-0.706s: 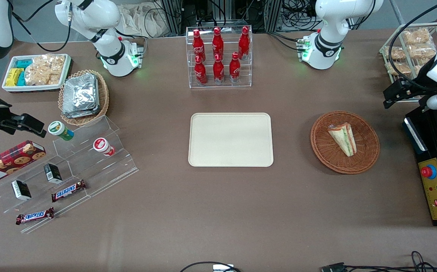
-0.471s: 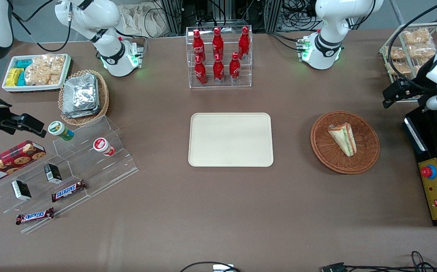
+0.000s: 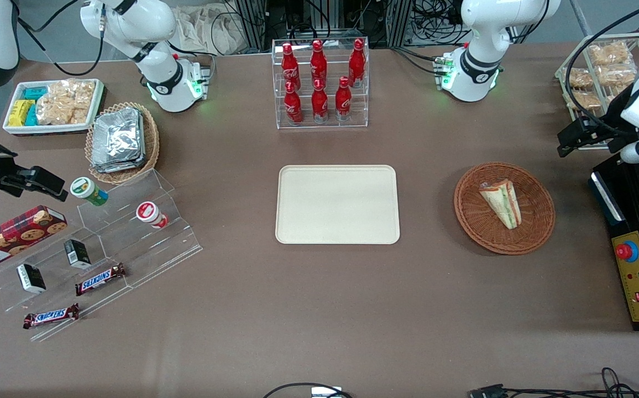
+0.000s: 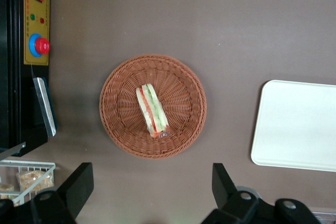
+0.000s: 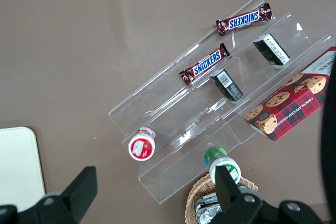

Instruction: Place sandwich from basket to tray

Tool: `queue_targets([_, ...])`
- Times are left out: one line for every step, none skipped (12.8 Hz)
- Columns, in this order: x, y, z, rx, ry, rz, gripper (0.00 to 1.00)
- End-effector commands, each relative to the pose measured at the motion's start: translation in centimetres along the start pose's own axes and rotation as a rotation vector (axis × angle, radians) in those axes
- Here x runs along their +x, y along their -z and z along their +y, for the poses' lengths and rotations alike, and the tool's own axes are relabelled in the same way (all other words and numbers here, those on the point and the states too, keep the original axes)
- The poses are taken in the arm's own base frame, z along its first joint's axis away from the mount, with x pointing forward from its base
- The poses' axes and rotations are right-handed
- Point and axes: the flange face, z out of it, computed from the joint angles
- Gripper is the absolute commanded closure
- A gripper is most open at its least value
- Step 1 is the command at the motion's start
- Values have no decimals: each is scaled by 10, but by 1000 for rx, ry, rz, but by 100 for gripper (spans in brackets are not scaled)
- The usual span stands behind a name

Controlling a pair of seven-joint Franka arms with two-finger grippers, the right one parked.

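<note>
In the round reddish-brown woven wicker basket (image 3: 504, 208) on the brown desk (image 3: 319, 309), the small triangular white-bread sandwich (image 3: 501, 203) stands on its edge, its long axis running from 11 to 5 o'clock in the front view, narrow tip at 5. The flat cream-beige rectangular tray (image 3: 337, 204) lies well apart, toward the parked arm's end. The left arm's black gripper (image 4: 152, 192) hangs high over bare desk near the basket, aimed down, fingers (image 4: 79, 184) spread wide and holding nothing.

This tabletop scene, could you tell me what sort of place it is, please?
Probably a robotics lab mocked up as a snack counter: cola bottle rack, tray, sandwich in a basket. The gripper, fingers open, hangs above the table near the basket.
</note>
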Motion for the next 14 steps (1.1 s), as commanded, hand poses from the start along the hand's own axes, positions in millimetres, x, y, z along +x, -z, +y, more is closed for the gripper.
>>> queue_targets([14, -27, -37, 9, 65, -77, 0])
queue_targets([16, -32, -50, -4, 80, -84, 0])
queue_targets([16, -41, -52, -8, 81, -88, 0])
queue_targets([13, -49, -53, -9, 84, -62, 0])
queue_targets([7, -61, -51, -5, 83, -36, 0])
queue_targets([7, -76, -51, -5, 83, -13, 0])
queue_targets([5, -97, -49, -4, 80, -25, 0])
queue_targets([1, -116, -50, -8, 86, -44, 0])
queue_targets([0, -125, -49, -12, 85, -43, 0])
queue_targets([-1, -138, -48, -11, 82, -44, 0])
queue_targets([-9, -154, -48, -9, 83, -27, 0])
queue_targets([-23, -173, -48, -6, 86, 21, 0])
queue_targets([-39, -195, -50, -4, 90, 63, 0])
queue_targets([-47, -220, -52, -5, 99, 69, 0])
